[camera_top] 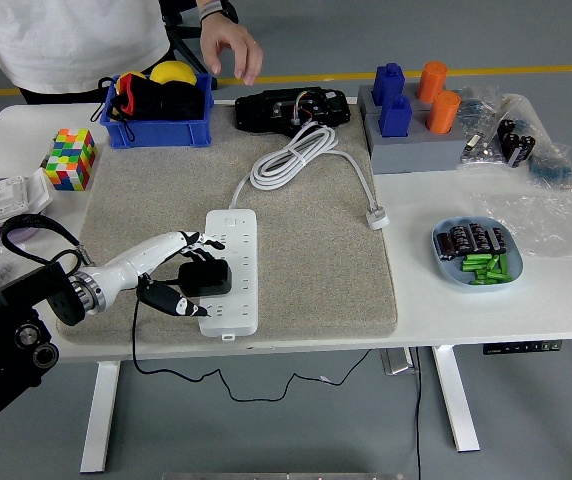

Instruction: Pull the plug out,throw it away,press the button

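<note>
Lower left of frame, the left hand [188, 270] is spreading wide around the plug [207, 277], bracketing it for pulling; the power strip [231, 270] is lying flat.

left hand [181, 272] around black plug [207, 277] | plug sits in white power strip [231, 270] | person's hand [228, 45] above tabletop [486, 310]

Left hand [181, 272]: white shell with slim, black-tipped fingers. Forearm white, joined by a silver metal wrist ring to a black arm housing carrying looped black cable.
</note>
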`<action>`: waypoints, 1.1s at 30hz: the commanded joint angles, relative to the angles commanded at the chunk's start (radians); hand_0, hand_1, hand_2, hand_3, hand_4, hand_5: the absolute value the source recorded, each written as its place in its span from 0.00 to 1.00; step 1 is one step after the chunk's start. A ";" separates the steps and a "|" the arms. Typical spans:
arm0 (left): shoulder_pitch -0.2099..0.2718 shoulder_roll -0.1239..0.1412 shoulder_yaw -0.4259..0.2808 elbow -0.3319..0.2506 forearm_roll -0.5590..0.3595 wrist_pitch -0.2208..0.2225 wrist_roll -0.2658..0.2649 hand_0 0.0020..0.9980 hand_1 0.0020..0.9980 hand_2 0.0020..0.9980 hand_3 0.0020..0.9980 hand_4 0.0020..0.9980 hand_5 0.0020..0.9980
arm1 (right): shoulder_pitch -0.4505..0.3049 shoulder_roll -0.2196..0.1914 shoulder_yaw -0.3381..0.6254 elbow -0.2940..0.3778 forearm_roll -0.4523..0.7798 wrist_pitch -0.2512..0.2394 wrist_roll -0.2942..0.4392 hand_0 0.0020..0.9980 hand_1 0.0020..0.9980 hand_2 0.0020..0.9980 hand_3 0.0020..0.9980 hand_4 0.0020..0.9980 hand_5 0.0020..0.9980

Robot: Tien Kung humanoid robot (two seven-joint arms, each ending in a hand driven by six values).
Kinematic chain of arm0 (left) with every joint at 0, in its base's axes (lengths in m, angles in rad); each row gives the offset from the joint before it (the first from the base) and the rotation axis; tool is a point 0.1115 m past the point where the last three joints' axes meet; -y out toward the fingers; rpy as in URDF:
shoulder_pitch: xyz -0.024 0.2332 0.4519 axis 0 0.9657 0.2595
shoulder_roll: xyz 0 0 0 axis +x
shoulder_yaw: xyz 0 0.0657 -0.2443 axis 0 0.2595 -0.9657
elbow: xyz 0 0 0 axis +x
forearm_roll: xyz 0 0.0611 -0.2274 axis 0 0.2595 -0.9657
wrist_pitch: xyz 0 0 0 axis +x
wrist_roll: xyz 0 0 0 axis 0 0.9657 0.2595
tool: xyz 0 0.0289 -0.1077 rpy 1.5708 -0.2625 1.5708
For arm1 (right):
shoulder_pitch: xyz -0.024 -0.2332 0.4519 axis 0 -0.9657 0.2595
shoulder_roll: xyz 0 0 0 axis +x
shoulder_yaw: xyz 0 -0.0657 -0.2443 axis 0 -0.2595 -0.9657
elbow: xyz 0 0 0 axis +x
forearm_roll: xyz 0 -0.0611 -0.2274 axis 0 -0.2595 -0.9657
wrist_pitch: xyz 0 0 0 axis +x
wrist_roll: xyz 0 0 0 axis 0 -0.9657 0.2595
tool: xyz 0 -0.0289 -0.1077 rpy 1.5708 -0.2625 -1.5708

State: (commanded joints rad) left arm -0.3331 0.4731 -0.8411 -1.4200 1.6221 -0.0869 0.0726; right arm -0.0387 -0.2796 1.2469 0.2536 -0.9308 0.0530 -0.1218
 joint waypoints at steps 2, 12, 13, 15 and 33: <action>-0.004 -0.006 0.013 0.008 0.005 0.013 -0.003 0.70 0.64 0.67 0.78 1.00 0.00 | -0.004 0.000 0.000 -0.001 0.001 0.000 0.000 0.73 0.67 0.66 0.66 0.77 0.63; -0.031 -0.037 0.030 0.039 0.005 0.079 -0.031 0.55 0.49 0.51 0.64 0.87 0.00 | -0.004 0.007 0.000 0.000 0.001 0.000 0.000 0.73 0.67 0.66 0.66 0.77 0.63; -0.034 -0.040 0.032 0.041 0.006 0.084 -0.033 0.55 0.49 0.51 0.64 0.87 0.00 | -0.004 0.008 0.001 0.000 0.002 0.000 0.000 0.73 0.67 0.66 0.66 0.77 0.63; -0.040 -0.044 0.036 0.046 0.008 0.095 -0.035 0.55 0.49 0.51 0.64 0.87 0.00 | -0.003 0.008 0.005 0.000 0.001 0.000 0.001 0.73 0.67 0.66 0.66 0.77 0.63; -0.045 -0.055 0.032 0.068 0.013 0.105 -0.043 0.46 0.38 0.39 0.56 0.70 0.00 | -0.003 0.010 0.006 -0.002 0.001 0.000 0.001 0.73 0.67 0.66 0.66 0.77 0.63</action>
State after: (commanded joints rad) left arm -0.3785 0.4181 -0.8094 -1.3515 1.6354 0.0186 0.0293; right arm -0.0414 -0.2694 1.2533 0.2515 -0.9302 0.0526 -0.1208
